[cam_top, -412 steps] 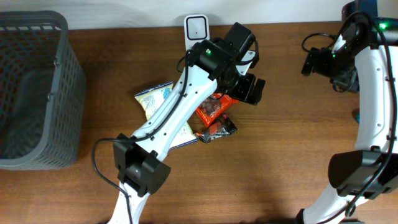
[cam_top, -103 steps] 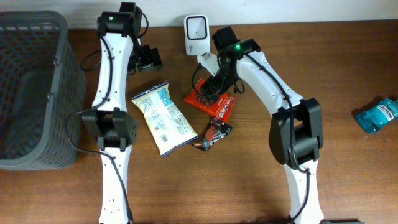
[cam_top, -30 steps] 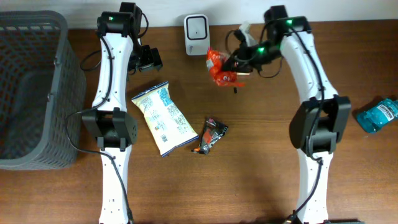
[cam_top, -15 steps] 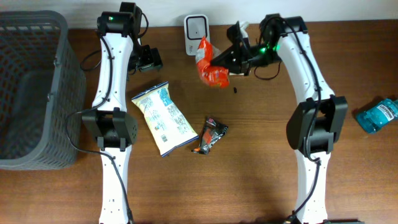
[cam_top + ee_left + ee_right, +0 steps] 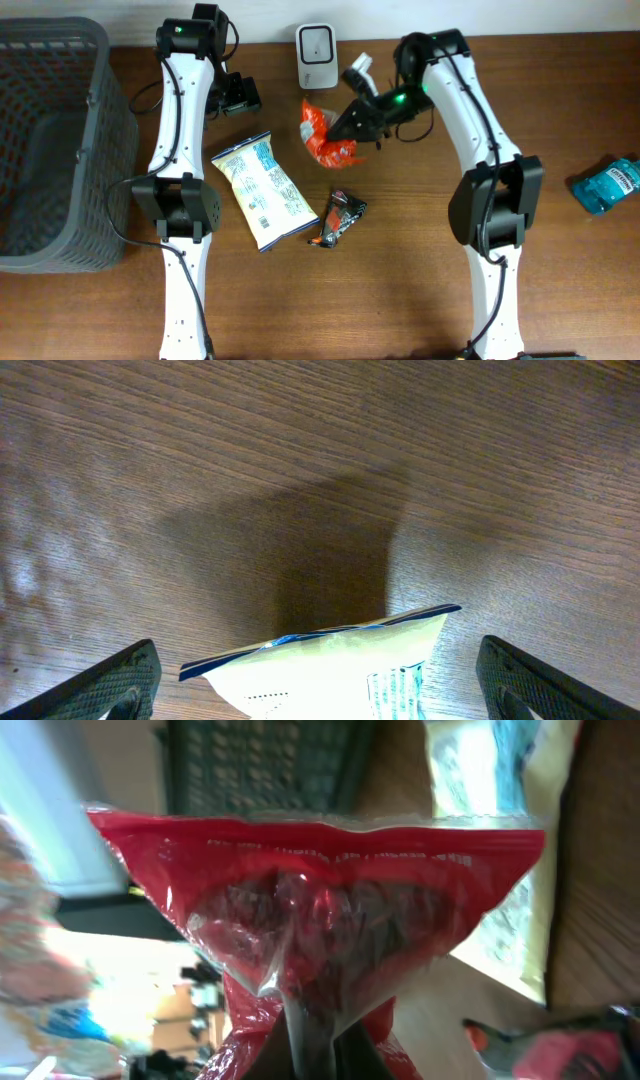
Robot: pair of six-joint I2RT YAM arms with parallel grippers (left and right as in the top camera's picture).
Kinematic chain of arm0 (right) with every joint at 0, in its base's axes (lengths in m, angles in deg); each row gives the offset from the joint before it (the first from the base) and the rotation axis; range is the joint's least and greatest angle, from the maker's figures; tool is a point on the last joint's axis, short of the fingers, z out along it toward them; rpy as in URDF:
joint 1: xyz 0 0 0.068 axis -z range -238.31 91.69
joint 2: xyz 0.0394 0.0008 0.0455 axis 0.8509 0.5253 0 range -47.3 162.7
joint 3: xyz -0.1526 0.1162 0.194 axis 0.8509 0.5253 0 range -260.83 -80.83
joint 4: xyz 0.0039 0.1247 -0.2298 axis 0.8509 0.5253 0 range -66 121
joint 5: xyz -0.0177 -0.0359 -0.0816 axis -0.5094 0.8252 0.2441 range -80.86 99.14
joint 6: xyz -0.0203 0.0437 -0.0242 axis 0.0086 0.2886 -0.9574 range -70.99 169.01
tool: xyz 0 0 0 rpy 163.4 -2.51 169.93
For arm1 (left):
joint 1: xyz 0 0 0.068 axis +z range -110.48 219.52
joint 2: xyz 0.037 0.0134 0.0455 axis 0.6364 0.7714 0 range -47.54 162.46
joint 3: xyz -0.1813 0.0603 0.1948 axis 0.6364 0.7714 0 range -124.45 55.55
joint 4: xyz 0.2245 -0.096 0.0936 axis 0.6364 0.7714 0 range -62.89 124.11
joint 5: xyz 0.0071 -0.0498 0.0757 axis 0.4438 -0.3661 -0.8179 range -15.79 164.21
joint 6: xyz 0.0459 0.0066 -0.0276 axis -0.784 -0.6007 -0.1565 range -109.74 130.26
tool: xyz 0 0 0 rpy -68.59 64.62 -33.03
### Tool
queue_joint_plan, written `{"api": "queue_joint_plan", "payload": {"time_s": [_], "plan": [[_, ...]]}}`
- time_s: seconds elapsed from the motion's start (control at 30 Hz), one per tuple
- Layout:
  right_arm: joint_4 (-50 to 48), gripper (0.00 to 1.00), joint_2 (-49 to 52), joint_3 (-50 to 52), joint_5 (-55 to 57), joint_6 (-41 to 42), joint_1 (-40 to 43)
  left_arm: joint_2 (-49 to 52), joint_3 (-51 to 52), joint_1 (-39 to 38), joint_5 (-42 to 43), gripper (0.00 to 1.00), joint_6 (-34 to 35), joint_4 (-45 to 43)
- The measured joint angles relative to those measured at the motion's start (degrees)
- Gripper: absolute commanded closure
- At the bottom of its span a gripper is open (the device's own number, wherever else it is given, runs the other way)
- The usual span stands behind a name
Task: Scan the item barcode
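Right claw [image 5: 352, 117] pinches the crinkly red plastic snack packet [image 5: 323, 137] beside the white boxy scanner [image 5: 316, 44]; next, the barcode should face it.

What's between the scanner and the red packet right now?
Nothing. The overhead view shows only bare table between the white scanner and the red packet, which the right gripper holds in its fingers.

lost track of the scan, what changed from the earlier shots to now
The right tool took hold of the red packet, lifted it and swung it left in front of the scanner. The left tool withdrew to the back left, open. White bag, dark packet, basket stayed put.
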Motion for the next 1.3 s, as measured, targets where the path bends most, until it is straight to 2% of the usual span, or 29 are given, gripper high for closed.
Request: {"api": "queue_joint_plan", "payload": {"time_s": [0.2,0.7,0.87,1.0,1.17,1.3], "plan": [[0.0,0.96,0.0,0.0,10.3,-1.3,-1.4,0.0,0.0,0.0,0.0,0.01,0.0,0.0],[0.0,0.96,0.0,0.0,12.9,-1.5,0.6,0.0,0.0,0.0,0.0,0.01,0.0,0.0],[-3.0,0.96,0.0,0.0,26.4,3.0,0.6,0.0,0.0,0.0,0.0,0.01,0.0,0.0],[-7.6,0.96,0.0,0.0,42.4,10.3,-0.1,0.0,0.0,0.0,0.0,0.01,0.0,0.0],[-17.6,0.96,0.0,0.0,57.8,19.3,-5.5,0.0,0.0,0.0,0.0,0.01,0.0,0.0],[-25.4,0.96,0.0,0.0,70.4,23.2,-10.1,0.0,0.0,0.0,0.0,0.01,0.0,0.0]]}}
